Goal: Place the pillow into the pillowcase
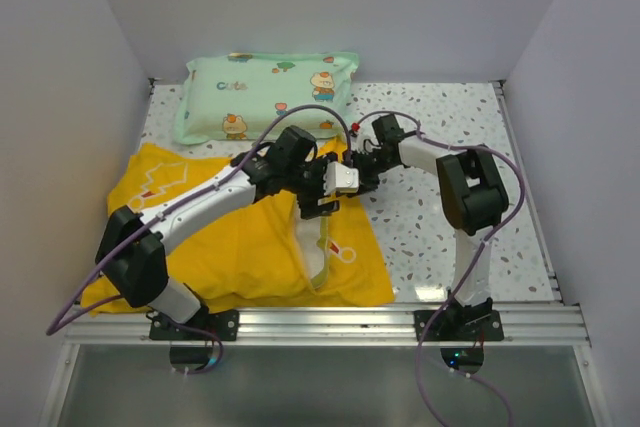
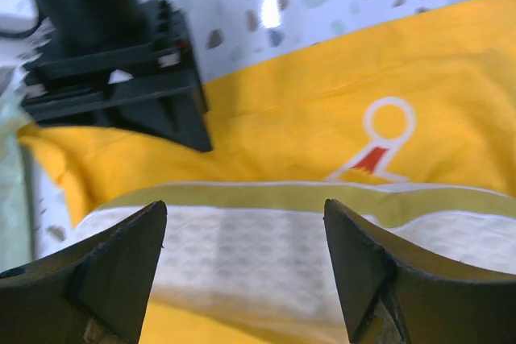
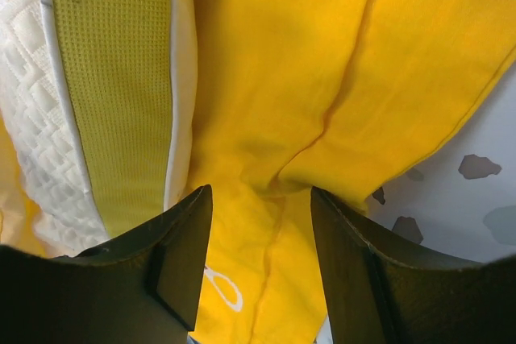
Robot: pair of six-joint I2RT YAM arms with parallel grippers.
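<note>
Since the left gripper's [image 2: 246,279] fingers stand wide apart with nothing clamped, and the right gripper's [image 3: 262,259] fingers are likewise parted over loose yellow cloth, you hold nothing just now. Beneath the left fingers lies the pillow [image 2: 451,235], its white quilted face and yellow band showing at the mouth of the pillowcase [image 2: 306,110]. The rest seems tucked inside, toward nine o'clock. You look mid-insertion. Next, I'd judge, pinch the case's upper hem and draw it toward three o'clock over that exposed edge.
</note>
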